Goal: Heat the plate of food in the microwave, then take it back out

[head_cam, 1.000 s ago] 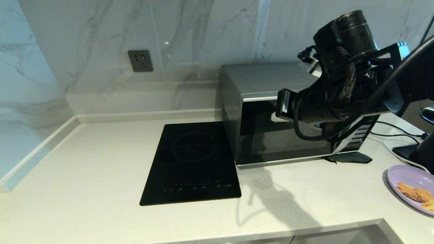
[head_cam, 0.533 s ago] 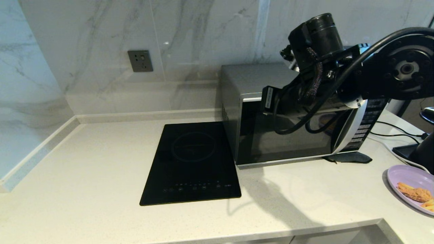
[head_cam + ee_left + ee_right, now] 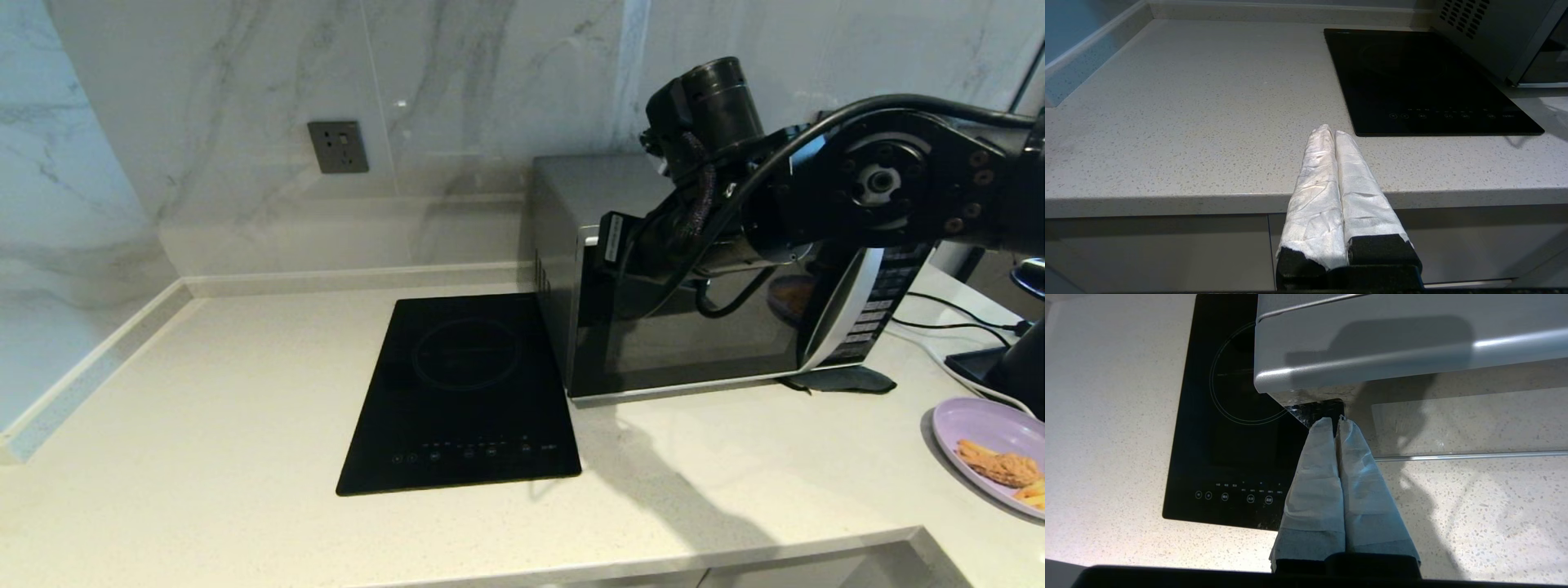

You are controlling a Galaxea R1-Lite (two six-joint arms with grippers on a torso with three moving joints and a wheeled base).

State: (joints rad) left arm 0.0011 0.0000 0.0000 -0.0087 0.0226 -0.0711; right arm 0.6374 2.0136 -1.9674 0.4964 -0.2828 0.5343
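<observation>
Item: right gripper (image 3: 1337,421), fingers pressed together, held at the upper left front corner of the closed microwave (image 3: 620,196); plate of food (image 3: 980,425) left on the counter right of it; the handle is best approached squarely.

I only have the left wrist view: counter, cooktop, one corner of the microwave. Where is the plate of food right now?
Observer: The plate of food sits on the counter at the far right, nearer the robot than the microwave, not inside it.
Operator: And my other arm?
Observer: The right gripper is at the microwave's upper front-left corner, fingers shut, holding nothing.
Operator: Is the oven open yet?
Observer: In the head view the door looks closed.
</observation>
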